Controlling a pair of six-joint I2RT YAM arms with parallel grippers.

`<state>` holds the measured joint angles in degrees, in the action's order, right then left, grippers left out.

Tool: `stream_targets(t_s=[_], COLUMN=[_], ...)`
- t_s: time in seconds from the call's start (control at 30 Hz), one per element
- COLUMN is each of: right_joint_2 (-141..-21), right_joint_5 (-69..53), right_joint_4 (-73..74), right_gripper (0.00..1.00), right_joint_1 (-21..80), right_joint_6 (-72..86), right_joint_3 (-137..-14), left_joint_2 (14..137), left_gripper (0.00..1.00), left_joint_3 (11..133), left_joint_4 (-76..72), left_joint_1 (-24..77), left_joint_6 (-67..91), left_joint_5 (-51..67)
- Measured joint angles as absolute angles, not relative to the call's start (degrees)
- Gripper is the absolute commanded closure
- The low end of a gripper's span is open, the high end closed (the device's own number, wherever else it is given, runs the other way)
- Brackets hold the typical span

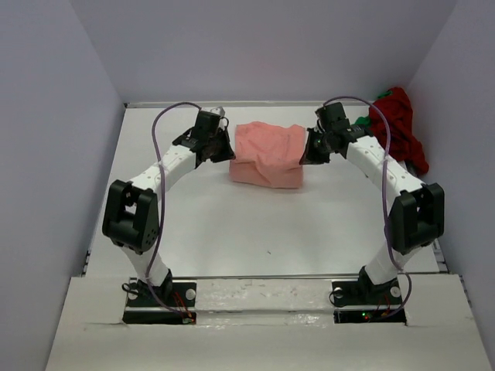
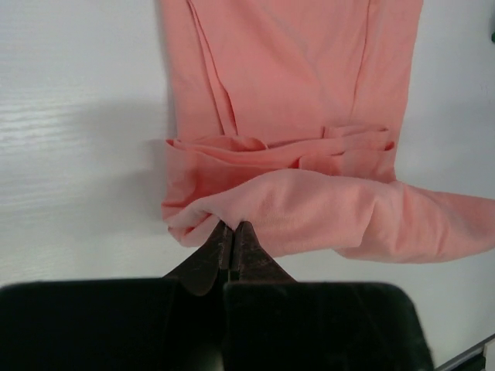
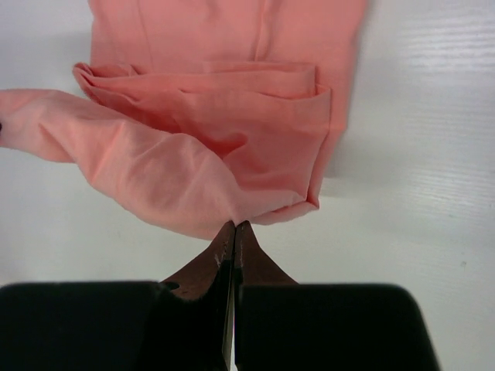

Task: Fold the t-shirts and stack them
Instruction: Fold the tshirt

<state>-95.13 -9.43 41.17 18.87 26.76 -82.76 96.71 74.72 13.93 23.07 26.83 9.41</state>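
The salmon-pink t-shirt (image 1: 267,154) lies partly folded at the back middle of the table. My left gripper (image 1: 224,148) is shut on its left edge, and the left wrist view shows the salmon-pink t-shirt (image 2: 309,209) pinched at my left gripper (image 2: 233,224) tips. My right gripper (image 1: 307,151) is shut on its right edge; in the right wrist view the salmon-pink t-shirt (image 3: 216,154) is pinched at my right gripper (image 3: 234,224) tips. Both held edges are lifted over the folded layers. A dark red t-shirt (image 1: 401,127) sits crumpled at the back right, with a bit of a green t-shirt (image 1: 383,97) showing.
White walls (image 1: 46,139) close in the table on the left, back and right. The table's near half (image 1: 263,232) shows only the two arms' elbows.
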Motion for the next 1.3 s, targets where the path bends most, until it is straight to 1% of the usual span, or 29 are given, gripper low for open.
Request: stream_targets(t_s=[0.13,0.33,0.47,0.83,1.1,1.3], right_joint_2=[-101.0,-106.7,-110.8,-118.0,-120.7,-121.4], right_joint_5=[-9.0,-8.0,-7.7,-7.4,-7.3,-7.8], right_joint_4=[41.7,42.0,42.5,42.5,42.7,42.5], right_gripper=[1.00,1.00,1.00,1.00,1.00,1.00], right_joint_1=[18.9,18.5,17.2,11.8,10.7,10.1], right_joint_6=[26.0,24.9,24.0,23.0,22.6,22.2], right_joint_3=[-89.6,-96.0,-101.8,-108.2,-112.9,-114.8], left_joint_2=[103.3,109.4,111.0,114.1,120.2,123.0], left_gripper=[1.00,1.00,1.00,1.00,1.00,1.00], left_joint_3=[80.2,86.1,90.3,103.7,107.6,107.9], left_joint_4=[13.4,13.6,14.5,15.9,14.3,13.7], left_joint_1=[22.0,20.9,20.4,19.2,19.1,19.0], left_joint_6=[26.9,27.0,27.0,27.0,26.8,26.7], left_joint_5=[9.8,10.0,10.0,9.6,11.2,12.0])
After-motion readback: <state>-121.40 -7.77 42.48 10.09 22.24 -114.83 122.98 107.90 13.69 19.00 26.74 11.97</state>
